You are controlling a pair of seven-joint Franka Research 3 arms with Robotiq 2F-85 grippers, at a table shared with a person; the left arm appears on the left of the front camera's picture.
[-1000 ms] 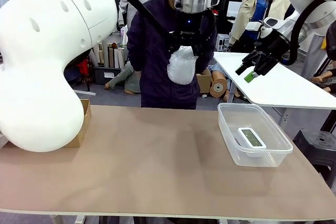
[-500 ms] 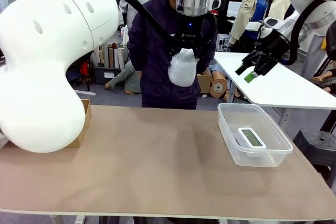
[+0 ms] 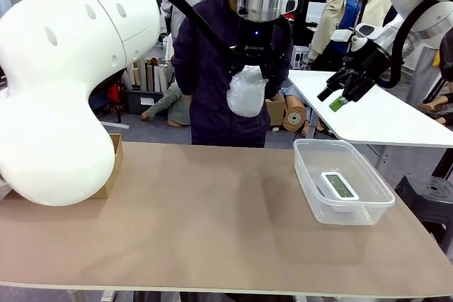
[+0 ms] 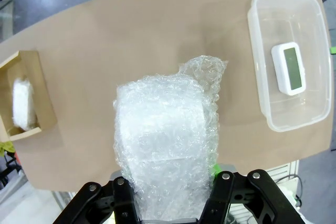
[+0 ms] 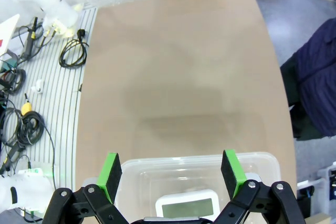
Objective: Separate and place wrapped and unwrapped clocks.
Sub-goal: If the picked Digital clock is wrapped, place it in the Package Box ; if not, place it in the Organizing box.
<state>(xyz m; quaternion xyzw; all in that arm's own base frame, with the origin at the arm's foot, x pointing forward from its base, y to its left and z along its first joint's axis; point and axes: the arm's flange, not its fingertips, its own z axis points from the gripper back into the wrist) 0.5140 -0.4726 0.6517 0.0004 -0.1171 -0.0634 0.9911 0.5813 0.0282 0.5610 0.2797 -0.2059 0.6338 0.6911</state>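
Left gripper (image 3: 247, 81): pinching bubble-wrapped bundle (image 3: 245, 93) (held high above table (image 3: 212, 217)). Right gripper (image 5: 172, 173): fingers spread wide, holding nothing.

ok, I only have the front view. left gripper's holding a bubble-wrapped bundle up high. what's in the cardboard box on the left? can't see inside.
Observer: The left wrist view shows one wrapped bundle already inside the cardboard box.
Operator: Grip on the held one okay?
Observer: The left gripper is shut on the wrapped clock, with its wrap bulging well beyond the fingers.
Operator: Right gripper?
Observer: The right gripper is open, looking down at the clear tub with the bare clock inside.
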